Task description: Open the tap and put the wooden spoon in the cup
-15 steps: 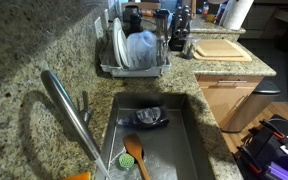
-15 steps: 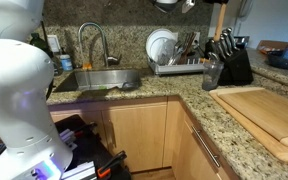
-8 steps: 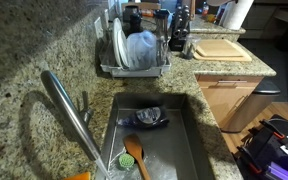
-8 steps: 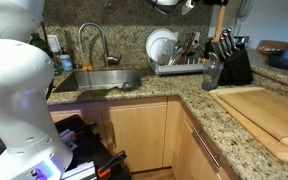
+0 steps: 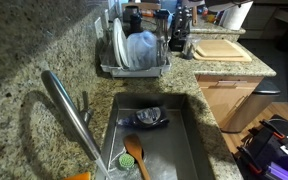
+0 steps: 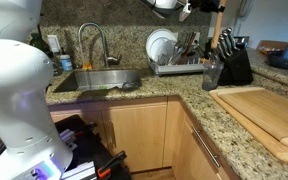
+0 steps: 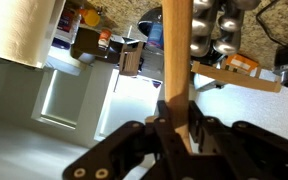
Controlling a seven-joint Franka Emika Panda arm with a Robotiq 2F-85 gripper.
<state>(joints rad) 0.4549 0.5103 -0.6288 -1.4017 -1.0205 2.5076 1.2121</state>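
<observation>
The claw [image 7: 174, 120] is shut tight on a straight, light wooden handle, which I take to be the wooden spoon [image 7: 176, 60]. In the wrist view the handle stands upright between the fingers and runs out of the top of the picture, so its head cannot be seen. In the second exterior view the claw is at the very top edge, high above the counter and over towards the dish rack [image 5: 134, 68], well apart from the sink [image 5: 189, 130]

The tap [image 5: 69, 110] slants over the sink with its slim lever [image 5: 83, 102] at the base. No stream of water shows under the spout, and the lever is too small to tell which way it is set, so whether the tap is open cannot be told

A second brown spoon [image 5: 136, 152] lies on the sink floor beside something green

Judging by this, the pick-up of the spoon is done and it is being carried. What is left is to lower it into the cup. Several dark containers stand behind the dish rack, but the cup is the clear glass beside the knife block
</observation>
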